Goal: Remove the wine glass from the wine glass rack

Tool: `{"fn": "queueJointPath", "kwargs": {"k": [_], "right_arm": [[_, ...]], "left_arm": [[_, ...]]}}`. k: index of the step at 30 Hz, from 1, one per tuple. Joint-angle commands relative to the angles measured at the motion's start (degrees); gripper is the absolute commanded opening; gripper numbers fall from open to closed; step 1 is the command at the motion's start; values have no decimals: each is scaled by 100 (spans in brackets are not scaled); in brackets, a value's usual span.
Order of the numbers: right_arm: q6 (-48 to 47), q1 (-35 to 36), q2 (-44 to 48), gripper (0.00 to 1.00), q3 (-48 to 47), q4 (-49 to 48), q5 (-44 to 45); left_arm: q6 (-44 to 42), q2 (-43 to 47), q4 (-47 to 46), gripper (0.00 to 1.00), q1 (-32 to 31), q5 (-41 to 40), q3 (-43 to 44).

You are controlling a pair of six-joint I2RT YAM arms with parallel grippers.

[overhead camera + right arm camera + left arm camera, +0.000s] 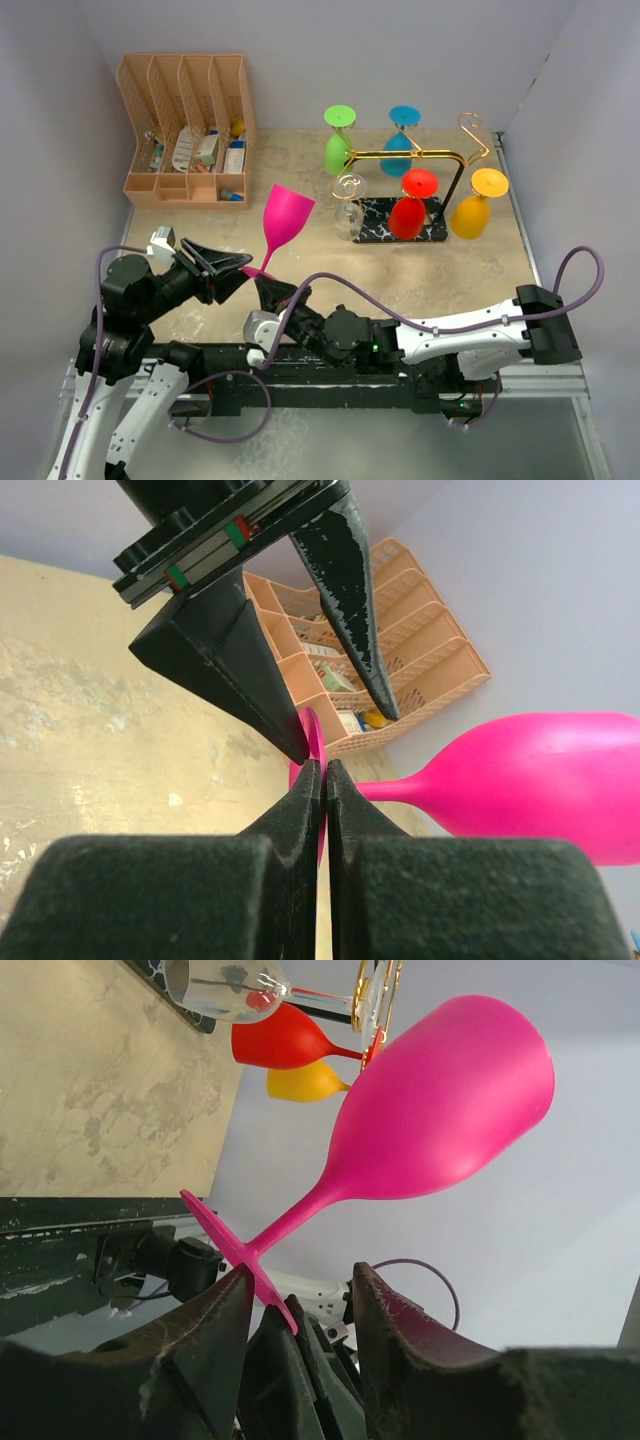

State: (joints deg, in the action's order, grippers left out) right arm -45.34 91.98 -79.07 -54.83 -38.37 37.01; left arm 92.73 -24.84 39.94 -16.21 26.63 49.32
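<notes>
Foot of pink wine glass (287, 212) is being pinched by right fingers (290, 825), right arm (450, 338) being stretched leftward; left fingers (215, 1330) are being held apart around it.

— What are the arms made of?
— The left arm (130, 300) has bulky black joint housings and white lower links. The right arm (450, 340) is a white link with black ends.
— Cables?
— A purple cable (582, 249) loops along each.
— And the tips?
— The left gripper (345, 735) has scuffed black wedge fingers (345, 600) and red and green rail marks. The right gripper (322, 770) has matte black ones.
</notes>
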Motion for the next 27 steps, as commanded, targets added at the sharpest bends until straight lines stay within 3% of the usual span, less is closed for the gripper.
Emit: {"fn": "queueJointPath", "kwargs": {"k": [1,15,18,22,27], "right_arm": [[-130,39,47,0,25,-574,218],[-71,53,182,0,113,-618,150],[-72,56,186,0,104,-634,157],[-67,72,236,0,121,-678,181],[0,104,331,3,69,-581,316]], "left_arm": [[93,54,-462,46,-15,177,-51],[-50,-130,-654,48,-15,397,-236],[-93,-131,-662,38,-15,395,-235],[-130,-124,-654,13,-15,427,-292],[-203,-63,-675,0,-21,360,-397]]}}
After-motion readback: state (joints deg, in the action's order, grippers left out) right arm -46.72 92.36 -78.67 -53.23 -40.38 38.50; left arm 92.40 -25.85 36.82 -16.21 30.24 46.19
